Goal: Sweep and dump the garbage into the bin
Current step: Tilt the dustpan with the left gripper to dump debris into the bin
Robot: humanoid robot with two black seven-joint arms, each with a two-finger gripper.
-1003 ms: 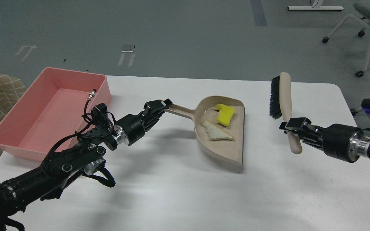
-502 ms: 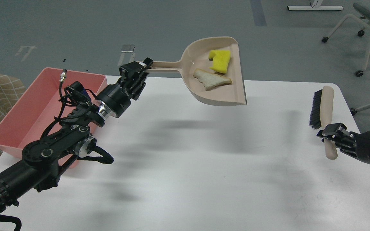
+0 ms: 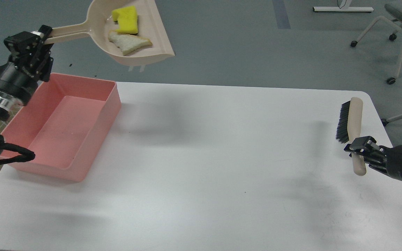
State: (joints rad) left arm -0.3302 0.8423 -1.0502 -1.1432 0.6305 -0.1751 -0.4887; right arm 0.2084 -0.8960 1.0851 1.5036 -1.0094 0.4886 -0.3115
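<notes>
Loaded dustpan hangs high beyond the bin, not yet in place for the tip.

On the white table [image 3: 201, 167], at four o'clock, the right claw [image 3: 359, 152] is clamped on the brush [image 3: 352, 130], held bristles-left and clear of the work. At nine o'clock sits the pink bin [image 3: 112, 101], with nothing showing in it. Beyond it, at eleven o'clock, the left claw [image 3: 35, 36] is clamped on the handle of the dustpan [image 3: 152, 38], raised high over the table's far edge. The sponge [image 3: 127, 19] and the bread slice [image 3: 129, 42] lie side by side in the pan. Sweeping looks finished; the carry to the bin is under way. Next, judging by the layout, the pan must come back over the bin and tilt lip-down.
</notes>
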